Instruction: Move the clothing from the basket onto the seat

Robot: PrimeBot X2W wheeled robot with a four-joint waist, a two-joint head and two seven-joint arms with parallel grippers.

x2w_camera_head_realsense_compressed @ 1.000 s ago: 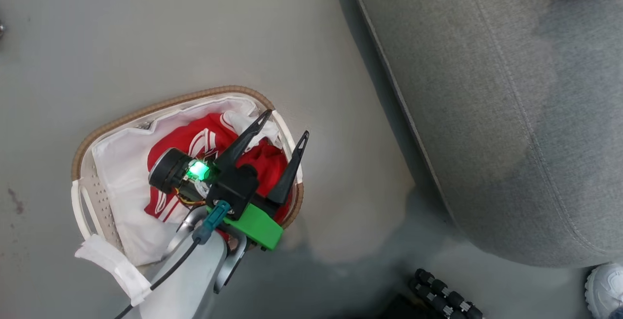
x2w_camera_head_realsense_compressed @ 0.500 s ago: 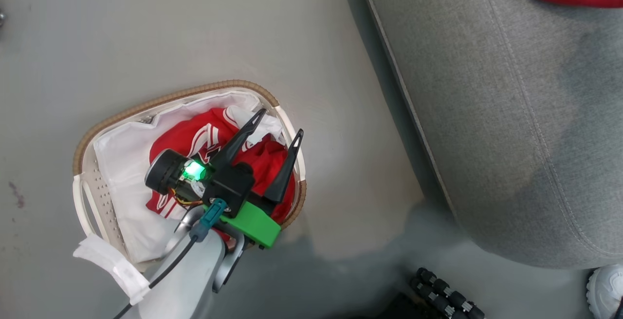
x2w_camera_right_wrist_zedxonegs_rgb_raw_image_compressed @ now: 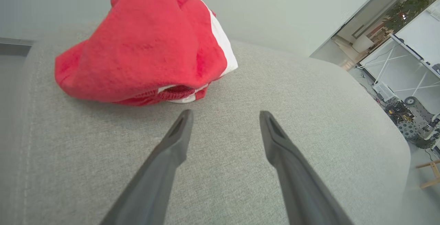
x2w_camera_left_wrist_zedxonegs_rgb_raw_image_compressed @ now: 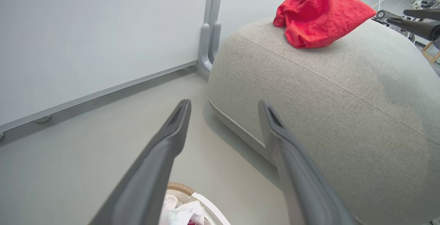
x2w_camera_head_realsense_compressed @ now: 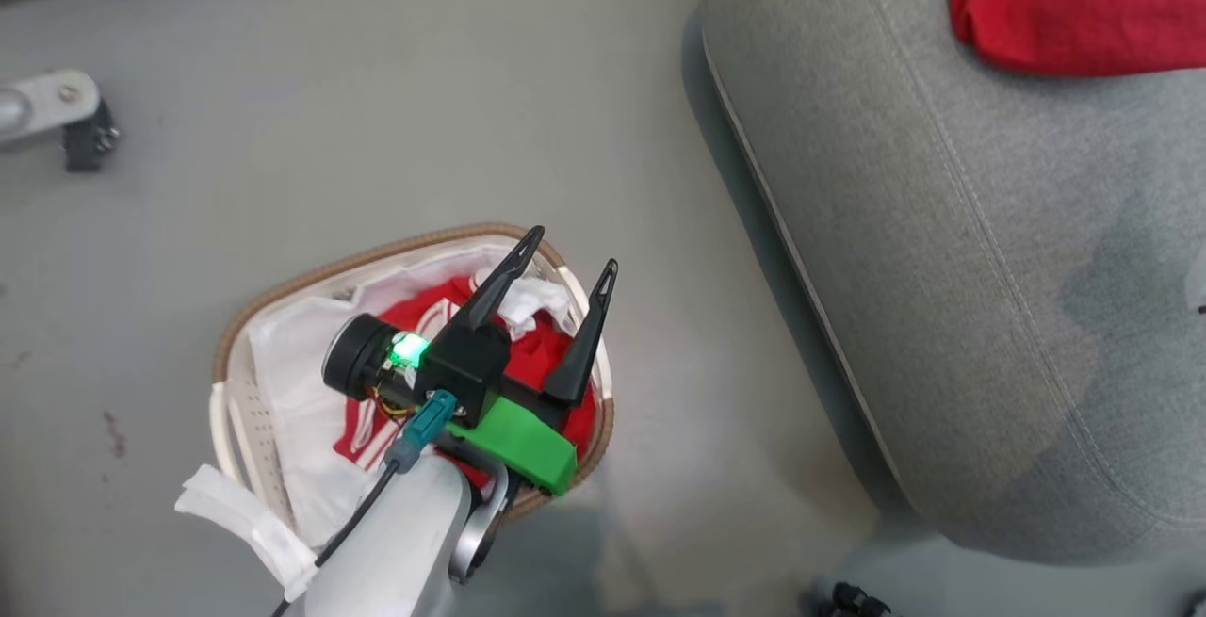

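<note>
Red soft-fabric garment with white trim [x2w_camera_right_wrist_zedxonegs_rgb_raw_image_compressed: 144,46] lies bunched on the grey woven seat cushion [x2w_camera_right_wrist_zedxonegs_rgb_raw_image_compressed: 240,166], just beyond the right gripper [x2w_camera_right_wrist_zedxonegs_rgb_raw_image_compressed: 226,115], its fingers spread and empty. More red clothing [x2w_camera_head_realsense_compressed: 532,358] sits in the white brown-rimmed basket [x2w_camera_head_realsense_compressed: 377,251] beneath the left gripper [x2w_camera_head_realsense_compressed: 575,250], likewise wide and empty.

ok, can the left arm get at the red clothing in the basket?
Probably yes: the left tool hangs open directly over the basket, the red clothing lies uncovered beneath it, and nothing stands between them.
</note>
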